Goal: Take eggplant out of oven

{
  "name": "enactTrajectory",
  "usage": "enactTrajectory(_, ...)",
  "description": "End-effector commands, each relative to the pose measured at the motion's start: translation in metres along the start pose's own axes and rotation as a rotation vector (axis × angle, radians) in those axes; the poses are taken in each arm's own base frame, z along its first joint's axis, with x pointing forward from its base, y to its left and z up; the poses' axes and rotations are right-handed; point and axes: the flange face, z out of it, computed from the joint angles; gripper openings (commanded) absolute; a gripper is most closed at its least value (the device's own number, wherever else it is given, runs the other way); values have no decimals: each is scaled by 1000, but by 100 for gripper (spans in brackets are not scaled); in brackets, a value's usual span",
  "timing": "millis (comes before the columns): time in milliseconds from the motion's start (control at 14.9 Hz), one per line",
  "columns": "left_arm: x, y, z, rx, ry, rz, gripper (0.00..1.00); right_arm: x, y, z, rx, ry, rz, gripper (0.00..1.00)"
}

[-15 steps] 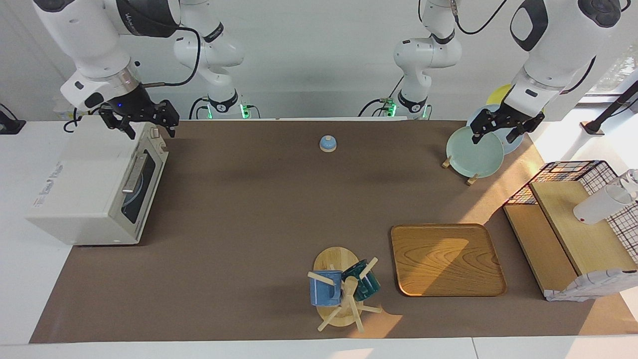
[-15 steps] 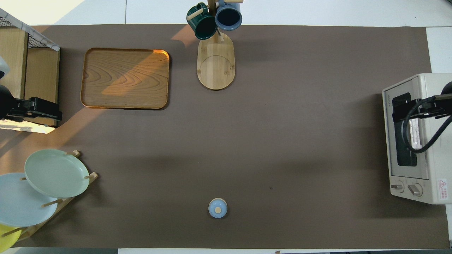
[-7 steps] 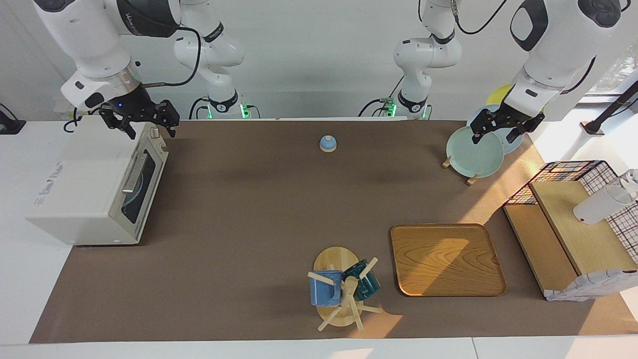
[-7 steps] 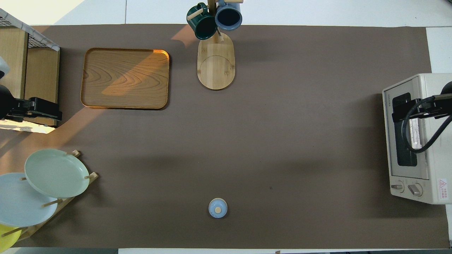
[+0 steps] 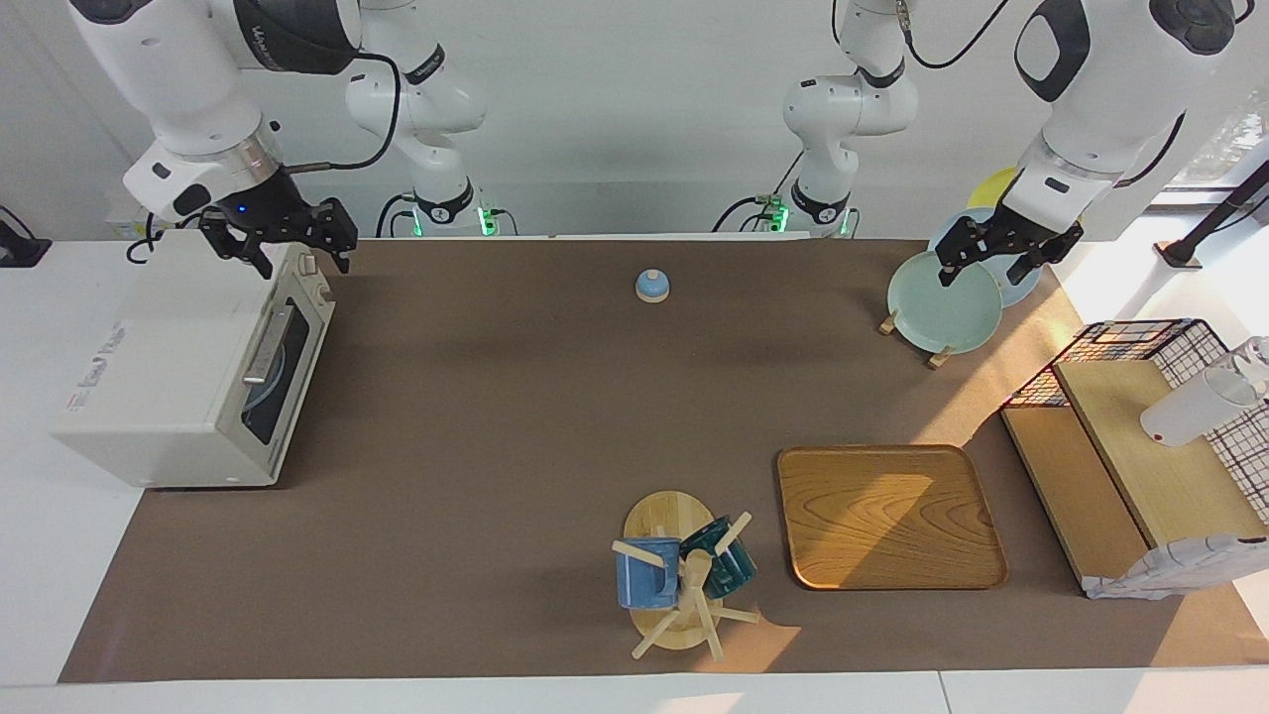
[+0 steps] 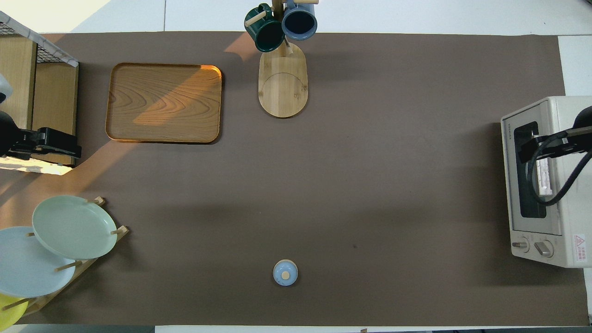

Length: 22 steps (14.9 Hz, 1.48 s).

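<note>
One oven (image 5: 188,367) stands at the right arm's end of the table, on the edge of the brown mat (image 5: 516,416). Its dark glass door is closed, the silver bar handle (image 5: 266,344) lies across the door, and two knobs (image 6: 532,246) sit at the end of the front nearer to the robots. The eggplant cannot be made out; through the glass only a bluish round shape is visible.

The right gripper (image 5: 281,238) hangs high at the oven's front, near the middle of the door. Its fingers stand apart and hold nothing. The left gripper (image 5: 996,256) hangs by the wire basket, beside the plate rack (image 5: 912,332) at the left arm's end; its fingers are spread wide and empty. This arm waits.

Item count on the table:
- Three plates on the rack: one pale green (image 5: 942,302), one pale blue (image 6: 27,268), one yellow (image 6: 7,310).
- Two mugs on one wooden mug tree (image 5: 684,595): one blue (image 5: 644,575), one dark green (image 5: 729,560).
- One wooden tray (image 5: 887,518), beside the mug tree, toward the left arm's end.
- One small blue lidded dish (image 5: 651,286) near the robots' edge, midway along the table.
- One wire basket (image 5: 1170,342) with wooden shelving at the left arm's end, with one white bottle (image 5: 1195,409) lying on it.
</note>
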Motion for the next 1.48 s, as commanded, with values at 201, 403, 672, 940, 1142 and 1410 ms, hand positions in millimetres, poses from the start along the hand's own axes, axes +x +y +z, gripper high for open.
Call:
enactTrajectory(201,-7,-3,-3,20,7,13,100,-9,11,16,-6,24,-16,0)
enactTrajectory(403,-7,-3,-3,20,7,13,100,-19,21,41,-38,56,74,0)
enactTrajectory(672,-7,-3,-3,20,7,13,100,-20,45,64,-117,61,99,0)
enactTrajectory(940,-7,-3,-3,20,7,13,100,-23,68,98,-110,44,129,0)
enactTrajectory(1142,-7,-3,-3,20,7,13,100,-26,69,111,-104,22,123,0)
enactTrajectory(1410,-7,-3,-3,20,7,13,100,-25,86,125,-108,27,92,0)
